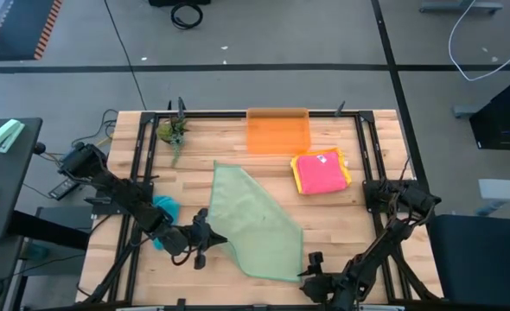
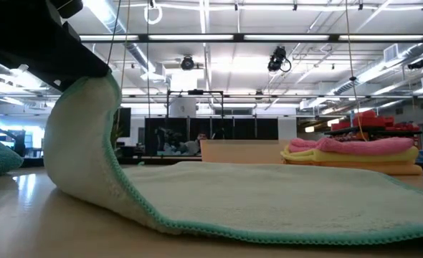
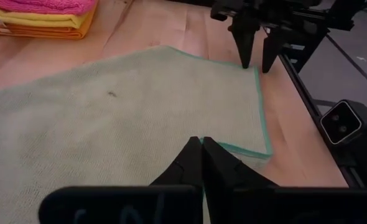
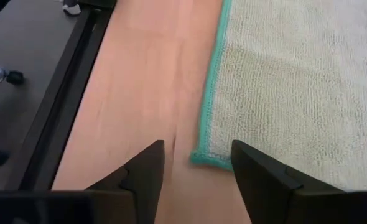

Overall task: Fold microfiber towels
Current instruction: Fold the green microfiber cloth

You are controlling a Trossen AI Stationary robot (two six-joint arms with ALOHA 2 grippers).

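A sage green towel [image 1: 257, 220] with teal edging lies spread on the table's middle, with its left near part raised. My left gripper [image 1: 208, 235] is shut on that raised part; its shut fingertips show in the left wrist view [image 3: 200, 142]. My right gripper [image 1: 312, 263] is open at the towel's near right corner [image 4: 202, 157]. One finger stands on each side of that corner, and I see no touch. A folded stack of pink, yellow and orange towels [image 1: 321, 171] lies at the far right. A teal towel [image 1: 164, 207] lies under the left arm. My left gripper pinches the green towel's left near edge [image 2: 97, 89] between its two shut fingers, coming from the table's left. That edge is lifted off the table and curves down from the fingers. The rest of the towel [image 2: 283, 193] lies flat on the table.
A translucent orange bin [image 1: 277, 131] stands at the far edge, behind the towel. A small green plant-like object [image 1: 173, 131] lies at the far left corner. Black frame rails run along the table's left and right sides [image 1: 372, 155].
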